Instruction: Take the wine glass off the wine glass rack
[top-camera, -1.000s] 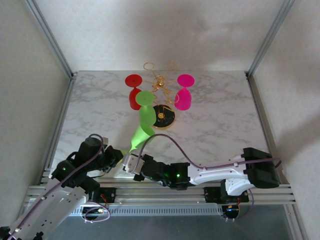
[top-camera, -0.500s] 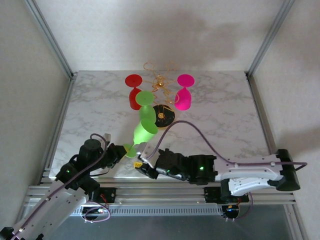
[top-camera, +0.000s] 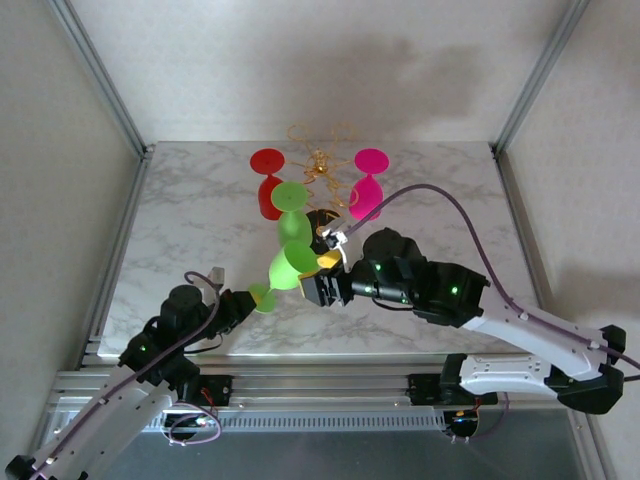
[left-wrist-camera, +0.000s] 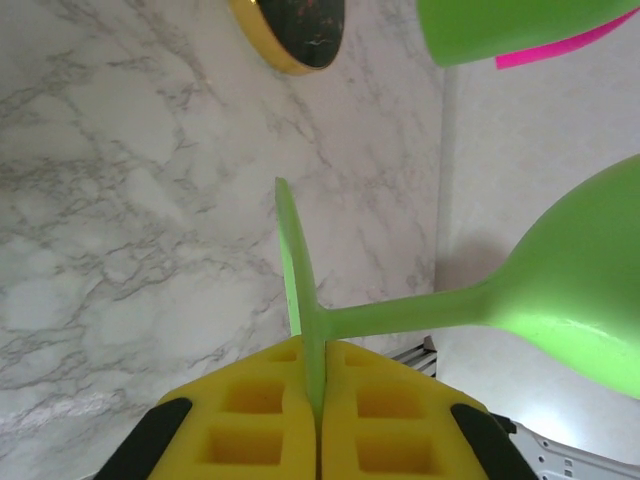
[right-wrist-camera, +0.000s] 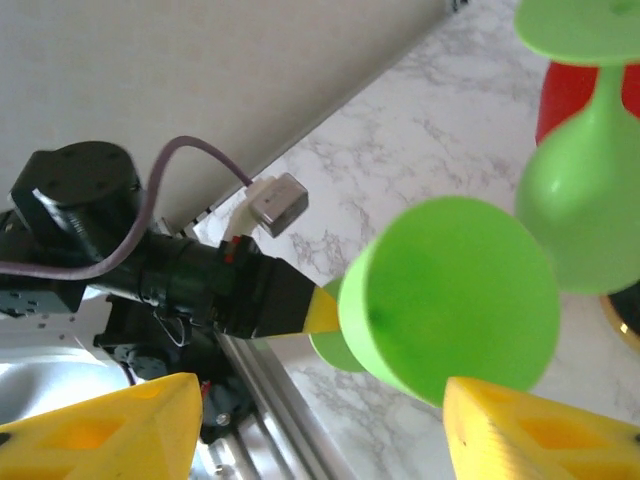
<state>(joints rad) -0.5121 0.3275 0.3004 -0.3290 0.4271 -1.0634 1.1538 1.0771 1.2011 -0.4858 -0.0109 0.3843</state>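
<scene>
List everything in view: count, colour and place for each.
wine glass rack: one, gold wire on a black-and-gold base, back centre of the table.
red wine glass: one, red, hanging upside down on the rack's left.
pink wine glass: one, pink, hanging upside down on the rack's right.
hanging green wine glass: one, green, upside down at the rack's front.
held green wine glass: one, green, off the rack, tilted in the air in front of it.
table: one, white-grey marble, under everything.
left gripper: one, black with yellow pads, shut on the held glass's foot.
right gripper: one, yellow pads, open, facing that glass's bowl.
</scene>
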